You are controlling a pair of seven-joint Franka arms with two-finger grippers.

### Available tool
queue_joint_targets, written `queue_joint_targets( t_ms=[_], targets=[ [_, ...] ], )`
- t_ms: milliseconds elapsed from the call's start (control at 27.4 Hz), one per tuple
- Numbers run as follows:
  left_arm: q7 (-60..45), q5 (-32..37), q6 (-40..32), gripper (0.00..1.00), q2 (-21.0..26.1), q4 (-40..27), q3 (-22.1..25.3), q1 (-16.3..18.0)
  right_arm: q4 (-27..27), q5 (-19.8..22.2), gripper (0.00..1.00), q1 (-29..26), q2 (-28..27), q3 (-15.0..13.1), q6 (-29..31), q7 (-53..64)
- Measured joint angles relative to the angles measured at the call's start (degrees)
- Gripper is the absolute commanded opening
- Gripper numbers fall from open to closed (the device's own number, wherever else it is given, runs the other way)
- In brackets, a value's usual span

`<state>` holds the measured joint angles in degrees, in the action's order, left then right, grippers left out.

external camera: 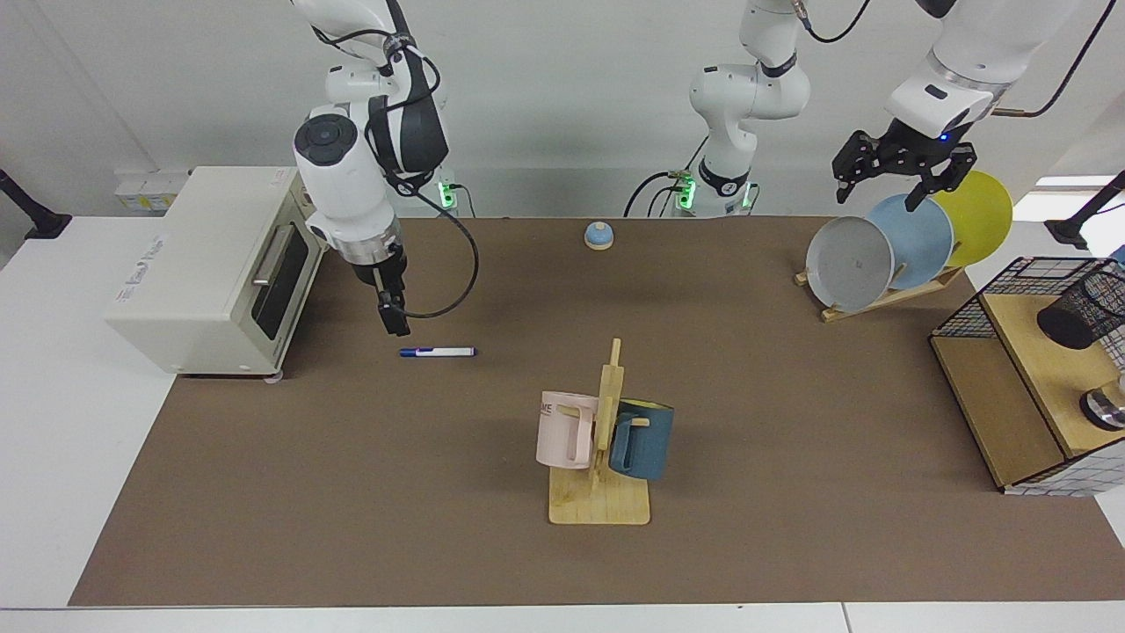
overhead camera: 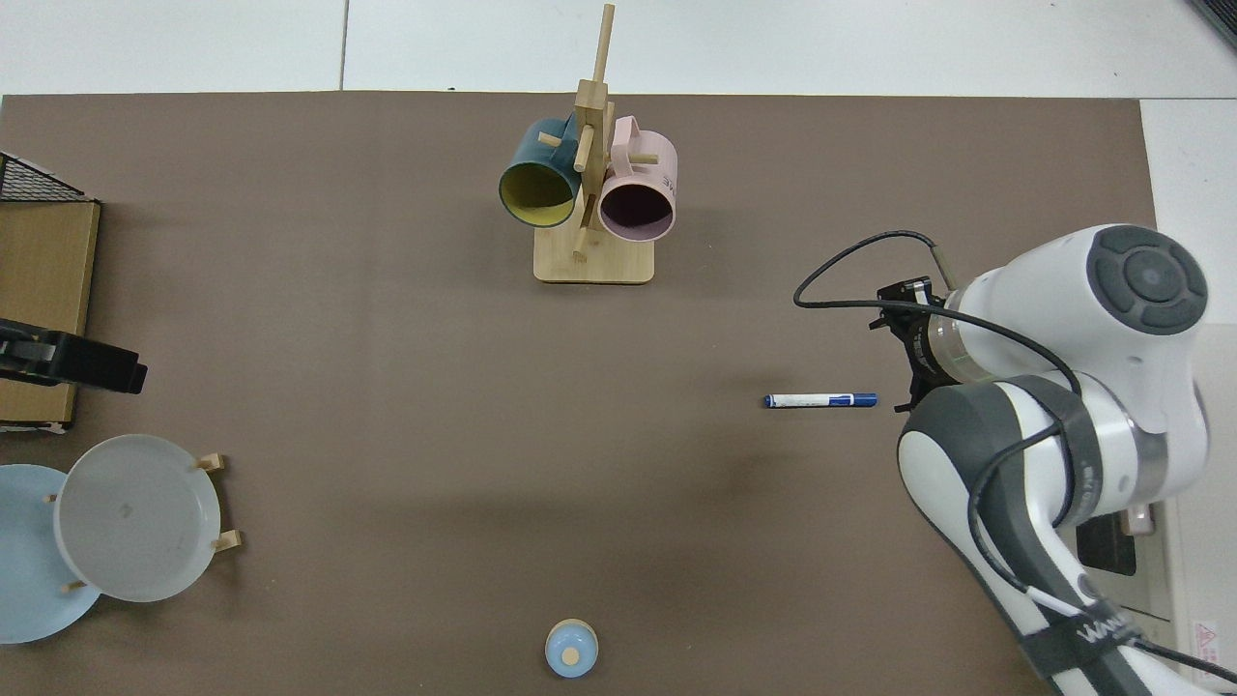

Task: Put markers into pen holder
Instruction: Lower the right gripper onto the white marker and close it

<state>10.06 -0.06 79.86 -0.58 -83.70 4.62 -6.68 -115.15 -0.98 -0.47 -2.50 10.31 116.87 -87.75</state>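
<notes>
A: Where is the slim white-barrelled marker with the dark blue cap (external camera: 437,352) lying?

B: Flat on the matte brown tabletop (external camera: 756,369), lengthwise across the facing view, near the boxy cream toaster oven (external camera: 211,268). Nothing is touching it. From above, the marker (overhead camera: 820,400) is lying just beside the white arm's wrist.

A: And the right pincer (external camera: 393,316)?

B: Hanging nose-down just above and behind the marker's blue-capped end, apart from it. It is showing edge-on as a narrow black blade, so I cannot tell whether it is spread or closed. A black cable is looping off the wrist.

A: The left pincer (external camera: 881,191)?

B: Hovering high over the wooden plate rack, its two black fingers (external camera: 922,195) spread wide and holding nothing. That arm is waiting. Below it three smooth round plates are leaning on edge: grey (external camera: 849,263), pale blue (external camera: 916,237), yellow (external camera: 980,215).

A: The small black wire-mesh cylindrical pen holder (external camera: 1079,307)?

B: Standing on the upper wooden shelf of the large black wire-grid rack (external camera: 1006,387), well apart from the marker, at the opposite edge of the tabletop.

A: Anything else?

B: A wooden peg stand (external camera: 601,457) is carrying a pink mug (external camera: 564,429) and a dark teal mug (external camera: 642,439) on either side. A small blue domed bell on a wooden base (external camera: 598,235) is sitting at the far edge.
</notes>
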Motion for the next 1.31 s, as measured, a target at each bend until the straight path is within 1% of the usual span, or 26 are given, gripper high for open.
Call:
queue_joint_targets(
  t_ms=[146,365,511,803,876,1022,1095,1314],
  targets=[
    [0.0,0.0,-0.1,1.00,-0.2,0.0,0.0,0.0,-4.1,-1.0,0.98,0.0,-1.2,0.0,5.5,-1.8],
    [0.0,0.0,-0.2,1.00,-0.2,-0.1,0.0,0.0,-9.2,-1.4,0.98,0.1,-2.0,0.1,12.8,-2.9],
    [0.0,0.0,-0.2,1.00,-0.2,-0.1,0.0,0.0,-11.2,-1.6,0.97,0.1,-2.8,0.2,16.3,-2.9],
    [0.0,0.0,-0.4,1.00,-0.3,-0.2,0.0,0.0,-13.6,-1.7,0.97,0.1,-6.3,0.2,23.2,-2.9],
    [0.0,0.0,-0.5,1.00,-0.3,-0.4,0.0,0.0,-13.8,-1.7,0.93,0.1,-7.2,0.2,24.3,-2.9],
    [0.0,0.0,-0.5,1.00,-0.6,-0.8,0.0,0.0,-13.9,-1.7,0.92,0.1,-8.5,0.2,25.2,-2.9],
    [0.0,0.0,-0.5,1.00,-0.8,-1.0,0.0,0.0,-13.9,-1.7,0.89,0.1,-8.7,0.2,25.2,-2.9],
    [0.0,0.0,-0.5,1.00,-1.1,-1.5,-0.1,0.0,-13.9,-1.7,0.82,0.1,-8.7,0.2,25.2,-2.9]
  ],
)
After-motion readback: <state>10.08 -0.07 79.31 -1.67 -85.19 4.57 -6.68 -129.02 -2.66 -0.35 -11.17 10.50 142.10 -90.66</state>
